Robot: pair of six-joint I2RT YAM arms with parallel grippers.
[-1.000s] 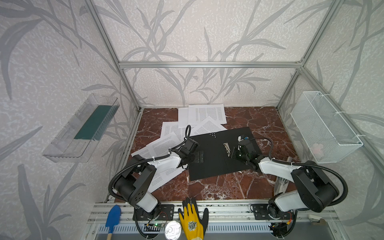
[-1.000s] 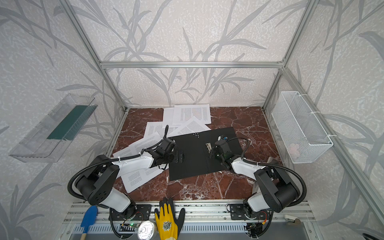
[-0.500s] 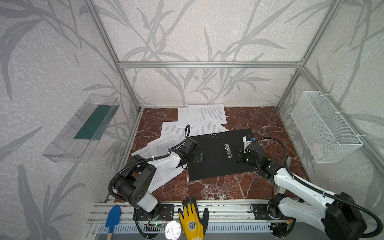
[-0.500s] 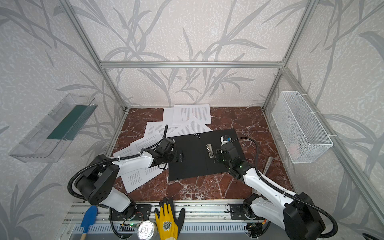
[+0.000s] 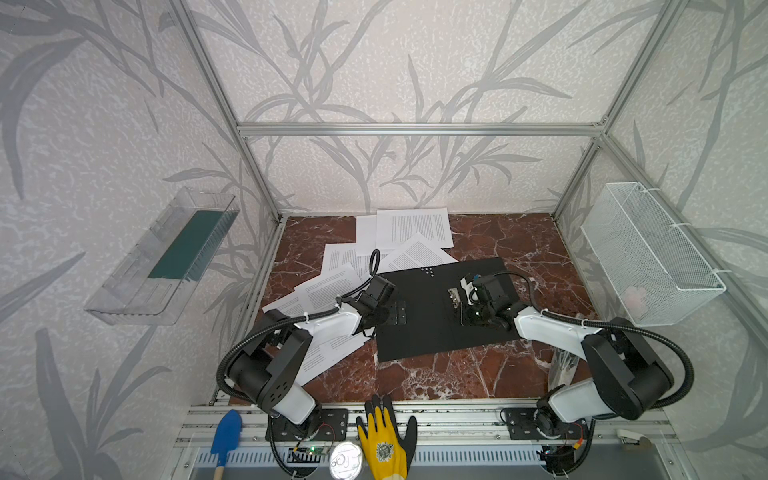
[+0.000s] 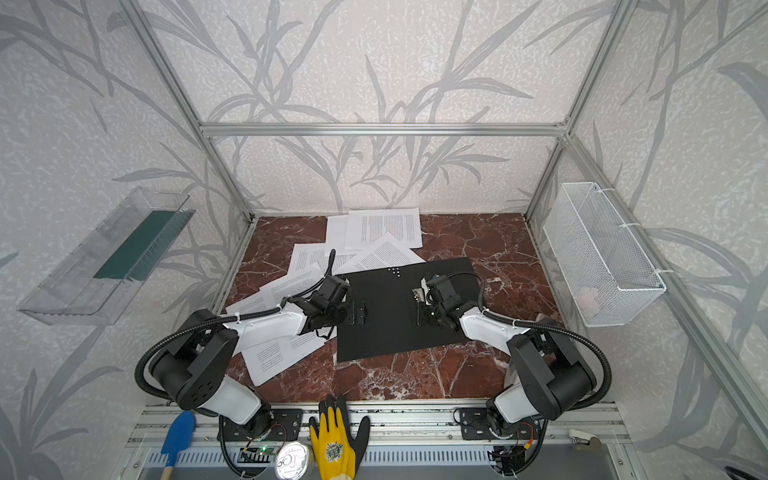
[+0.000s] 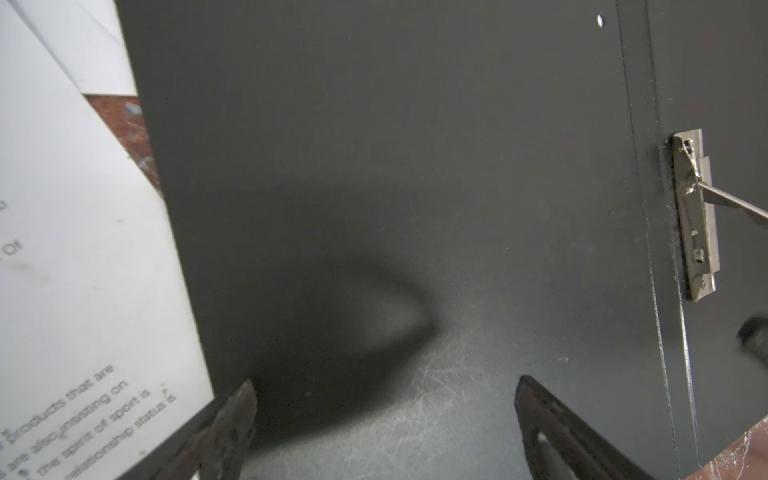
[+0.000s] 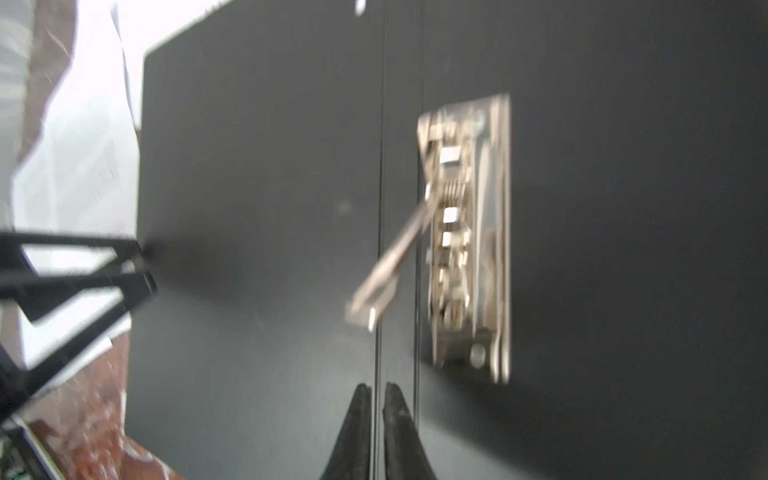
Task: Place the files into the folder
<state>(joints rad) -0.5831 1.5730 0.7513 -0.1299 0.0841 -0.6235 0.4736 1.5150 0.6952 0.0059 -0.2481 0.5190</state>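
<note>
Checking progress: the folder lies open and flat on the desk, its metal clamp exposed, lever apparently raised. No sheet is inside yet; all the files lie loose off the folder's far and left edges, a few tucked under it. Left pincer is spread wide and empty at the folder's left edge. Right pincer is nearly closed on nothing, just beside the clamp. Judgement: opening done, loading wholly left.
</note>
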